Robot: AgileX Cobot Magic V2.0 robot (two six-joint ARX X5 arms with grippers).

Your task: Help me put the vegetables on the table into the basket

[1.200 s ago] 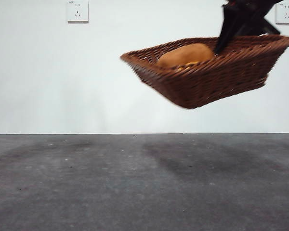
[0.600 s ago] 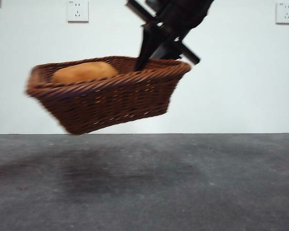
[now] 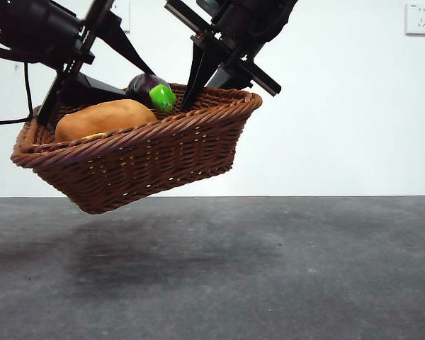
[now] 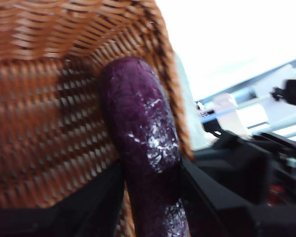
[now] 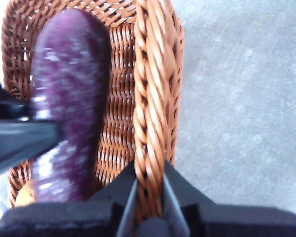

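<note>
Right fingers pinching basket rim aloft, left fingers clamping eggplant inside, potato beside.

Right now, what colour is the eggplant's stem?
Bright green stem on the slim purple eggplant; front view.

A: Where is the right gripper?

B: High at the top centre of the front view, slanting down and left. Its jaws are clamped on the braided rim of the basket, one on each side of it, and the basket hangs tilted clear of the table.

A: And the left gripper?

B: It reaches in from the top left corner. Its jaws are closed around the eggplant, held over the inside of the basket.
</note>
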